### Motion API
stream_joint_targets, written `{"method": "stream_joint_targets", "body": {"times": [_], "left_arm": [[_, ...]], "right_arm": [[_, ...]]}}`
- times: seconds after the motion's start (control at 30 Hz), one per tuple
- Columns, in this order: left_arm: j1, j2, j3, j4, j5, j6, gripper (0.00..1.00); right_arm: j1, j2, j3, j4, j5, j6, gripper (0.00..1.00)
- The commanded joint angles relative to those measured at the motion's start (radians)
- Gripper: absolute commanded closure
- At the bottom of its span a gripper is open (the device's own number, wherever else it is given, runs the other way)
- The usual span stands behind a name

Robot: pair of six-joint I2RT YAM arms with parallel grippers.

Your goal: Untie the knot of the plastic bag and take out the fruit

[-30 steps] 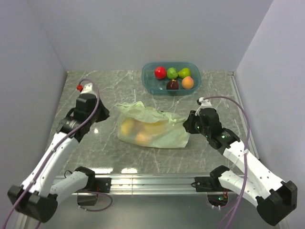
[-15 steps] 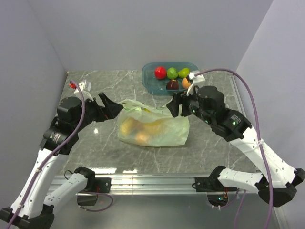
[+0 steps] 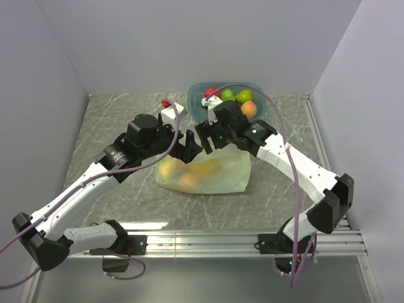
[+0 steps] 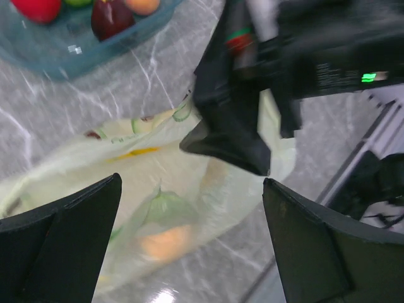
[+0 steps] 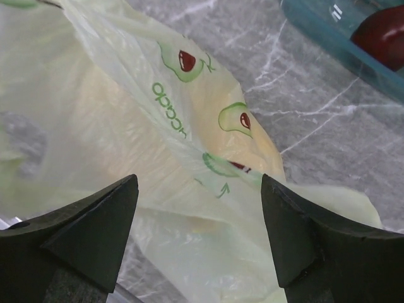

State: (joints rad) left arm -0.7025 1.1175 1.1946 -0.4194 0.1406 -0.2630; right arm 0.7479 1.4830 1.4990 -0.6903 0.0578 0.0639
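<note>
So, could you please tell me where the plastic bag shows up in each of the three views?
Top view: the plastic bag sits at the centre, just below the bowl.
Left wrist: the plastic bag fills the lower left and middle.
Right wrist: the plastic bag covers the left and centre.
Shared landmark: the teal bowl, top centre from above, top left and top right in the wrist views.

A: Any txt readable?
B: Just green lettering on the plastic bag, rt wrist view, next to avocado pics. Looks mirrored, can't make it out w/ certainty.
</note>
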Motion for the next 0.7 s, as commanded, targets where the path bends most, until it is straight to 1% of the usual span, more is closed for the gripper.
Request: {"method": "stream_joint_targets", "body": {"times": [0.0,0.03,0.1,0.17,0.23,0.27,0.33,0.37,0.43,0.47,0.53,0.57,0.67], "left_arm": [[-0.014,0.019,0.066,0.109,0.000,0.221,0.01],[-0.015,0.028,0.060,0.114,0.042,0.247,0.01],[-0.018,0.059,0.048,0.122,0.077,0.326,0.01],[-0.018,0.083,0.024,0.126,0.103,0.360,0.01],[-0.020,0.123,-0.006,0.146,0.112,0.393,0.01],[-0.022,0.148,-0.013,0.152,0.114,0.399,0.01],[-0.022,0.172,-0.039,0.188,0.109,0.407,0.01],[-0.023,0.194,-0.049,0.203,0.094,0.412,0.01],[-0.026,0.211,-0.076,0.260,0.080,0.427,0.01],[-0.028,0.234,-0.082,0.274,0.074,0.442,0.01],[-0.028,0.263,-0.073,0.275,0.079,0.455,0.01],[-0.031,0.296,-0.067,0.257,0.083,0.458,0.01],[-0.043,0.347,-0.064,0.237,0.103,0.456,0.01]], "right_arm": [[-0.031,0.017,-0.012,0.035,-0.047,-0.055,0.15],[-0.044,0.025,-0.028,0.060,-0.055,-0.056,0.16],[-0.058,0.031,-0.081,0.086,-0.055,-0.052,0.18],[-0.091,0.034,-0.135,0.123,-0.055,-0.030,0.21],[-0.116,0.033,-0.187,0.159,-0.081,-0.010,0.26],[-0.131,0.033,-0.200,0.167,-0.090,-0.001,0.30],[-0.137,0.033,-0.232,0.195,-0.095,0.005,0.35],[-0.139,0.033,-0.241,0.207,-0.096,0.014,0.42],[-0.140,0.033,-0.261,0.235,-0.099,0.031,0.51],[-0.140,0.034,-0.269,0.247,-0.105,0.051,0.65],[-0.143,0.031,-0.279,0.271,-0.113,0.071,0.79],[-0.145,0.030,-0.281,0.275,-0.124,0.086,0.89],[-0.148,0.028,-0.278,0.279,-0.138,0.103,1.00]]}}
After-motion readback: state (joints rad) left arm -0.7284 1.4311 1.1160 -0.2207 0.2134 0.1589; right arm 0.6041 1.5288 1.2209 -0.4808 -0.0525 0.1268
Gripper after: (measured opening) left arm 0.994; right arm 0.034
